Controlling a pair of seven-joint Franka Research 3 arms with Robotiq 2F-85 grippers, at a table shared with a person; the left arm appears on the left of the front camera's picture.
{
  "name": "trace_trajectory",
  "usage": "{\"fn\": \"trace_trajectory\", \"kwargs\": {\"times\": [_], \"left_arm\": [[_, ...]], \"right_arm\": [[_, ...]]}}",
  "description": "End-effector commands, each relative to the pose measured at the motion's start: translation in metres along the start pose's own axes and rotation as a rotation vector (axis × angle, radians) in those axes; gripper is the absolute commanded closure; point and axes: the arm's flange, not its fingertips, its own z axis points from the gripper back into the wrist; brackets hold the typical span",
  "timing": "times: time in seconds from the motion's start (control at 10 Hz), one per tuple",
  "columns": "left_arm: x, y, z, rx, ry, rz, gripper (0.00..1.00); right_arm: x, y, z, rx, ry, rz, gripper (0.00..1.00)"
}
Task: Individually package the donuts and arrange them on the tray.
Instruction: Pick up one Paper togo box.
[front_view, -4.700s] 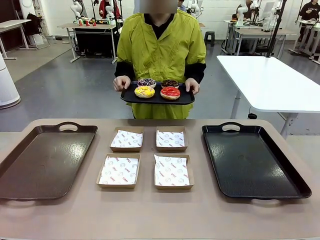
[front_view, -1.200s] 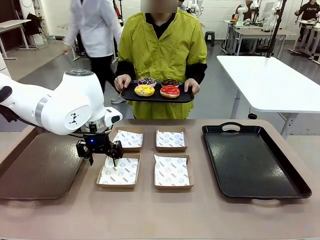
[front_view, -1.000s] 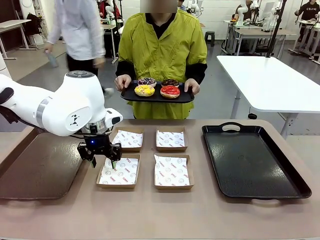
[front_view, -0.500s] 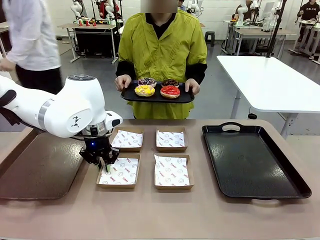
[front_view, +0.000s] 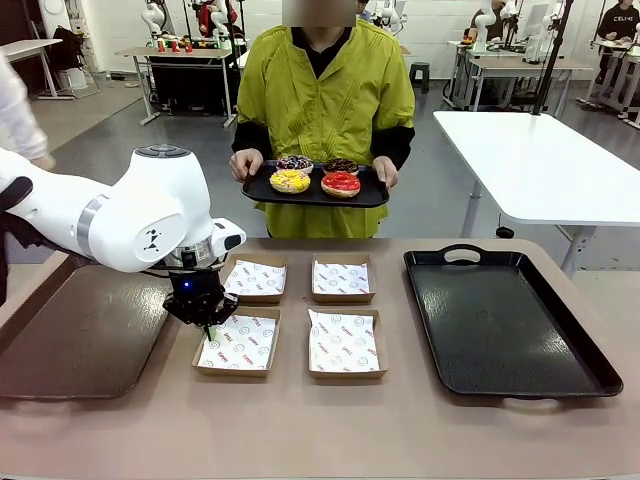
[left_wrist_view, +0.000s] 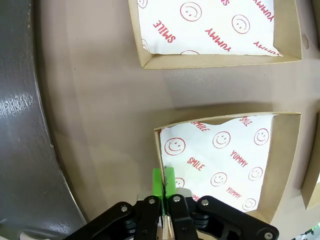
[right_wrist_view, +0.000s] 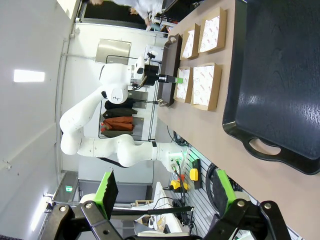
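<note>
A person at the far side holds a small black serving tray carrying the donuts: yellow-iced, red-iced, dark with purple-white sprinkles and brown chocolate. My left gripper is down at the near-left cardboard box. In the left wrist view its green pads are pressed together on the left wall of that box, so the left gripper is shut on the wall. The right gripper stands open in the air with nothing between its fingers.
Three more paper-lined boxes sit mid-table: far left, far right and near right. A brown tray lies at the left, close beside my left arm. A black tray lies at the right.
My left gripper has moved in and down and closed its fingers on the near-left box's left wall. A passer-by behind has walked off to the left. The person's tray of donuts has not moved.
</note>
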Motion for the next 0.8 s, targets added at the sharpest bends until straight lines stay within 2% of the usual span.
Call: {"fn": "trace_trajectory", "kwargs": {"times": [0.0,0.2,0.3,0.5,0.7], "left_arm": [[-0.003,-0.004,0.002,0.023,-0.007,0.039,1.00],[-0.005,-0.004,0.032,0.041,0.006,0.031,1.00],[-0.009,-0.005,0.061,0.045,-0.014,0.005,1.00],[-0.010,-0.006,0.119,0.058,-0.049,0.031,1.00],[0.011,-0.012,0.166,0.084,-0.079,0.058,1.00]], "right_arm": [[0.000,-0.001,0.001,0.013,-0.004,0.006,0.00],[0.000,-0.001,0.001,0.013,-0.004,0.006,0.00],[0.000,-0.001,0.001,0.013,-0.004,0.006,0.00],[0.000,-0.001,0.001,0.013,-0.004,0.006,0.00],[0.000,-0.001,0.001,0.013,-0.004,0.006,0.00]]}}
